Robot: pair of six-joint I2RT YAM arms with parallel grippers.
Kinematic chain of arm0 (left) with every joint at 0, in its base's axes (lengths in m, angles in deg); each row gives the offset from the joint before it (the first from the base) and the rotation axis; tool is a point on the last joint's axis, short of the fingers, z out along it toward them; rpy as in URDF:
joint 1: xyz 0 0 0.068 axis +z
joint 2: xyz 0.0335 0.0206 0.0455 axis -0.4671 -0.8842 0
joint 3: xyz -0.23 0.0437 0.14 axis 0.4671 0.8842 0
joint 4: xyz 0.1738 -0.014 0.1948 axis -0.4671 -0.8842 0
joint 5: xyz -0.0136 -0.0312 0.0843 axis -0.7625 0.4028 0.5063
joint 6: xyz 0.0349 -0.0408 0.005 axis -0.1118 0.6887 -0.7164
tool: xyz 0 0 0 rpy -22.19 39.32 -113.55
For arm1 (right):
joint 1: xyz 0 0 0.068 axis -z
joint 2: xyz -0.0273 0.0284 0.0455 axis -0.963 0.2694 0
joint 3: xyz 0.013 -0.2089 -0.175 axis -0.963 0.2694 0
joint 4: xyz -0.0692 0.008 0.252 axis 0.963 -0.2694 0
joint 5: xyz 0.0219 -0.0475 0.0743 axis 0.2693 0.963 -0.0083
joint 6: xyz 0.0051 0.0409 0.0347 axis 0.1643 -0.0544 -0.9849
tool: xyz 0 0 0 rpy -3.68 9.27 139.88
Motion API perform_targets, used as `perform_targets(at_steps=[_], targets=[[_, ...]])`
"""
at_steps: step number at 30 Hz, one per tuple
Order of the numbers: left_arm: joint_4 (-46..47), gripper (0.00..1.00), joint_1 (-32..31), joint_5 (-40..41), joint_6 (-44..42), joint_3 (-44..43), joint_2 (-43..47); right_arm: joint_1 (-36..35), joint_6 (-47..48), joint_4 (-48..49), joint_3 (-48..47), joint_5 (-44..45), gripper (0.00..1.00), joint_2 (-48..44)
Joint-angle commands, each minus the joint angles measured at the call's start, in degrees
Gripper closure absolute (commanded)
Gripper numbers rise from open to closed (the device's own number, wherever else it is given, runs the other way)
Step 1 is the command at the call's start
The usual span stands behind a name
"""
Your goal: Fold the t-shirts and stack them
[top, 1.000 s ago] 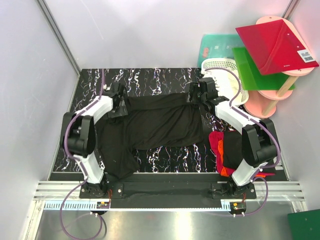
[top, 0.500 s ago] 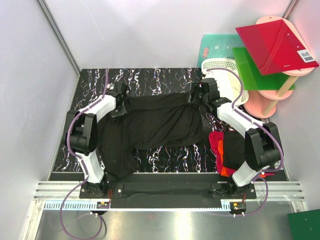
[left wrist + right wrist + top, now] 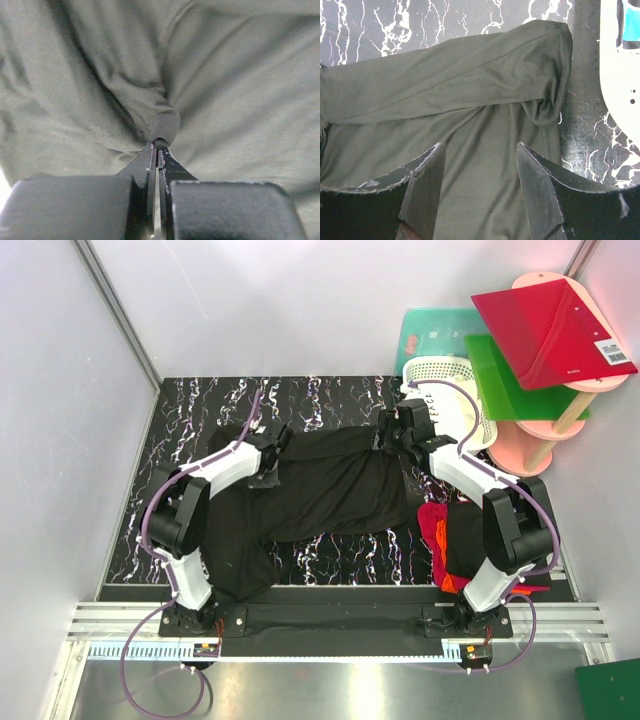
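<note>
A black t-shirt (image 3: 320, 490) lies spread across the dark marbled table. My left gripper (image 3: 270, 447) sits well in from the shirt's left edge. In the left wrist view the left gripper (image 3: 160, 146) is shut on a pinched fold of the shirt's cloth (image 3: 225, 90). My right gripper (image 3: 392, 435) hovers over the shirt's far right corner. In the right wrist view the right gripper (image 3: 479, 150) stands open above the cloth (image 3: 470, 95), with nothing between the fingers. A bunched sleeve (image 3: 545, 110) lies just ahead of it. A pile of red, orange and black t-shirts (image 3: 448, 540) rests by the right arm.
A white lattice basket (image 3: 440, 375) stands at the far right corner, its rim (image 3: 620, 75) near the right gripper. Behind it are a teal item (image 3: 430, 335), a green board (image 3: 510, 385) and a red board (image 3: 550, 325) on a pink stand (image 3: 535, 445).
My left gripper has shut on a fold of the shirt's cloth and moved right toward the middle, dragging the cloth with it. The right gripper has barely moved.
</note>
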State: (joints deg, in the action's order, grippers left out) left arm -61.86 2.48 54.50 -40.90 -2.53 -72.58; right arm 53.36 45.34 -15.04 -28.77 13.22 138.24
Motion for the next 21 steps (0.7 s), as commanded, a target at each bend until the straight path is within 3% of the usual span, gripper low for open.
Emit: perform_targets(at_steps=[1, 4, 7, 10, 14, 16, 21], targets=[[-3.11, 1.0, 0.05, 7.35, 2.55, 1.65, 6.61, -0.43, -0.75, 0.98, -1.7, -1.59, 0.34, 0.57], [-6.27, 1.0, 0.14, 11.05, 0.63, -1.06, 7.67, -0.43, -0.58, 0.98, -1.7, -1.86, 0.34, 1.09], [-9.27, 0.98, 0.05, 7.05, -1.66, -4.05, 6.71, -0.43, -0.93, 0.98, -1.79, -2.04, 0.34, 1.45], [-10.15, 0.71, -0.3, 2.37, -3.16, -4.41, 4.87, -0.43, -1.37, 0.98, -2.23, -2.47, 0.34, 1.8], [-8.93, 0.1, -1.0, 3.15, -1.93, -1.96, 4.5, -0.43, -1.63, 0.98, -2.84, -2.91, 0.34, 2.24], [-8.13, 0.01, -1.09, 5.16, -0.62, 0.59, 5.91, -0.43, -1.72, 0.98, -3.02, -3.09, 0.34, 2.41], [-1.81, 0.01, -0.57, 8.86, 1.84, 9.1, 16.1, -0.43, -1.99, 0.98, -3.11, -3.18, 0.34, 2.68]])
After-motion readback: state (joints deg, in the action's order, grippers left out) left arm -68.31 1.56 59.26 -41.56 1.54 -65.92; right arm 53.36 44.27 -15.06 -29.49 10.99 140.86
